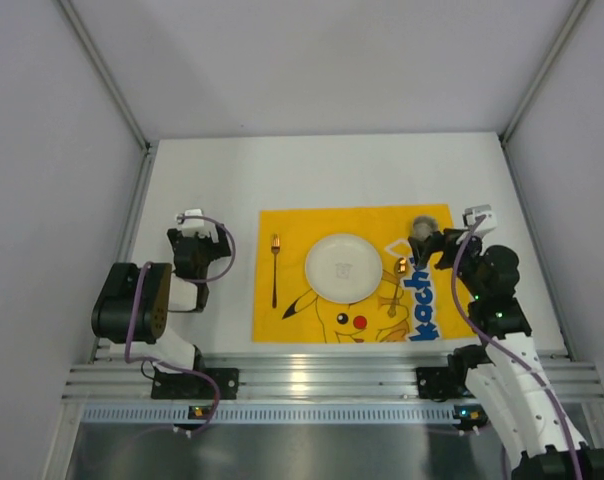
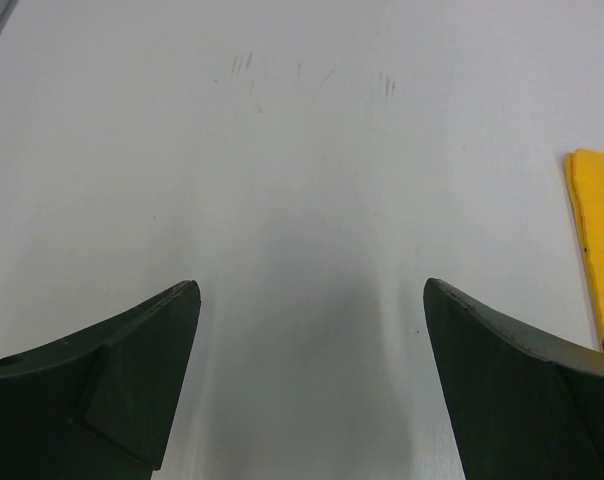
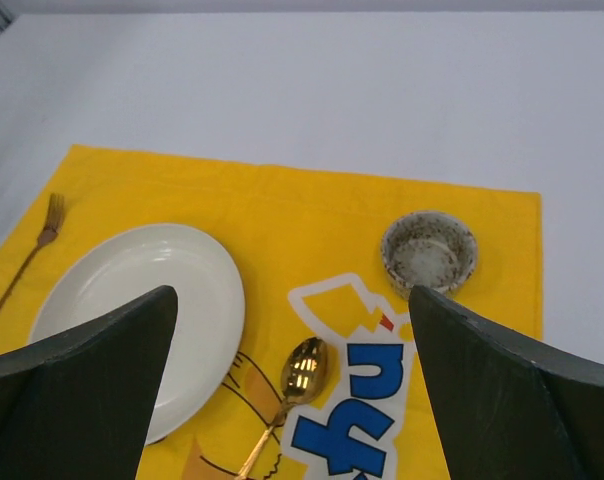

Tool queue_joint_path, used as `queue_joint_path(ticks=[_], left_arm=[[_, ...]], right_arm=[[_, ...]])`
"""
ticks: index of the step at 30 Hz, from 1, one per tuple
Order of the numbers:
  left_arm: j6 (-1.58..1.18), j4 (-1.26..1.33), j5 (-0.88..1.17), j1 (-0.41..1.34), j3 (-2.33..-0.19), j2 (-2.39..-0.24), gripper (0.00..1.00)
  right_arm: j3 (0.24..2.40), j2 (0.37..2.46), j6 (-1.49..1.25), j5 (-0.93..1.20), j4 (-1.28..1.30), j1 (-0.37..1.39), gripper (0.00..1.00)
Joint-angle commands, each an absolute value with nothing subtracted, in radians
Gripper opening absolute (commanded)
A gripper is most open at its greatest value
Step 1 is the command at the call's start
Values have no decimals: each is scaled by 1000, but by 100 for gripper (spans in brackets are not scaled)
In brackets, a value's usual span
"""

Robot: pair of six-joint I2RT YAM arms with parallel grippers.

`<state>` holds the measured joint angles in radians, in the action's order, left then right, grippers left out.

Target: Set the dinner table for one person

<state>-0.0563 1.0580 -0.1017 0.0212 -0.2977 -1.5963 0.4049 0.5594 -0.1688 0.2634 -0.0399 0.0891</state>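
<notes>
A yellow cartoon-printed mat (image 1: 352,215) lies on the white dinner table (image 1: 322,170). On the mat sit a white plate (image 1: 342,267), a gold fork (image 1: 274,270) to its left, a gold spoon (image 1: 397,285) to its right and a small speckled bowl (image 1: 423,226) at the mat's far right corner. In the right wrist view the plate (image 3: 142,300), fork (image 3: 32,255), spoon (image 3: 297,385) and bowl (image 3: 429,252) all show. My right gripper (image 3: 292,400) is open and empty above the spoon, near the bowl (image 1: 429,250). My left gripper (image 2: 312,340) is open and empty over bare table, left of the mat (image 2: 594,240).
An aluminium rail (image 1: 332,385) runs along the table's near edge by the arm bases. Grey walls (image 1: 42,150) with metal posts close in the table on the left, right and back.
</notes>
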Motion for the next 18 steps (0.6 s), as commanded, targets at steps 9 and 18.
queue_joint_path(ticks=[9, 18], left_arm=[[-49, 1120, -92, 20, -308, -1578, 98], [-49, 1114, -94, 20, -310, -1575, 98]], right_arm=[[238, 1105, 46, 176, -834, 40, 100], [225, 1439, 41, 201, -1216, -57, 100]])
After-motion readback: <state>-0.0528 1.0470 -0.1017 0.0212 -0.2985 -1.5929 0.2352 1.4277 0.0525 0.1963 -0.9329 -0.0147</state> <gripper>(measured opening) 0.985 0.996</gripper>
